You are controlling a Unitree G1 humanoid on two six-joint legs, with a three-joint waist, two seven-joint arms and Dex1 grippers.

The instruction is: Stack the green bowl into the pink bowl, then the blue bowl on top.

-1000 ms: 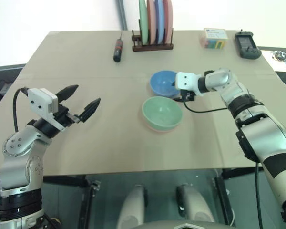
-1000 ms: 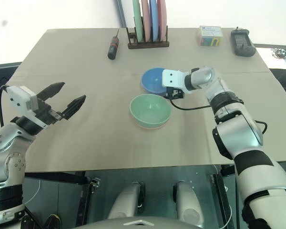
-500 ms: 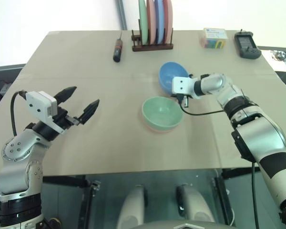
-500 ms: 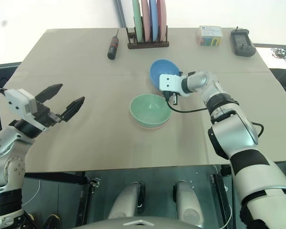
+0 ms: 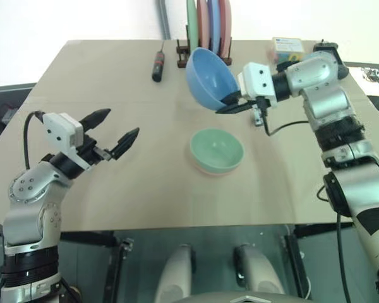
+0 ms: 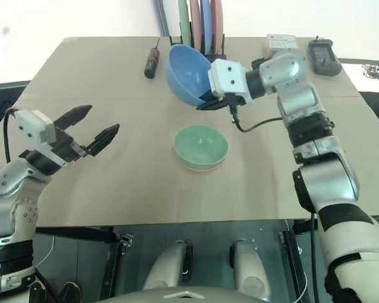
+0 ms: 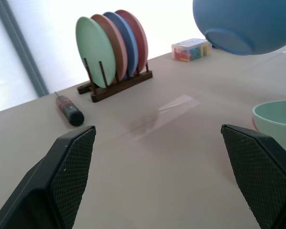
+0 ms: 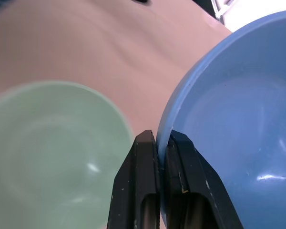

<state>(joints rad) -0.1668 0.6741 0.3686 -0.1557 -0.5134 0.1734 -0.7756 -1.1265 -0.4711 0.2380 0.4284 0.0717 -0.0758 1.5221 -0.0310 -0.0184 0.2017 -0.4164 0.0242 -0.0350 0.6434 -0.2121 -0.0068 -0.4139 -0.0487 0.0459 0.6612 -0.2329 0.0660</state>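
The blue bowl (image 5: 208, 78) hangs tilted in the air above the table, behind the other two bowls. My right gripper (image 5: 228, 105) is shut on its rim, with one finger inside and one outside; the right wrist view shows the pinch (image 8: 160, 142) on the bowl's edge (image 8: 229, 119). The green bowl (image 5: 216, 149) sits nested in the pink bowl (image 5: 206, 170), of which just a rim shows beneath it, at the table's middle. My left gripper (image 5: 119, 124) hovers open and empty over the left of the table, well apart from the bowls.
A wooden rack of upright plates (image 5: 208, 25) stands at the far edge, with a screwdriver (image 5: 158, 67) to its left. A small box of coloured pieces (image 5: 284, 48) and a black device (image 6: 320, 55) lie at the far right. A black cable (image 5: 290, 126) hangs from my right wrist.
My right gripper shut on the blue bowl's rim and lifted it off the table, up and towards the plate rack, tipping it. The left gripper stayed about where it was, still open.
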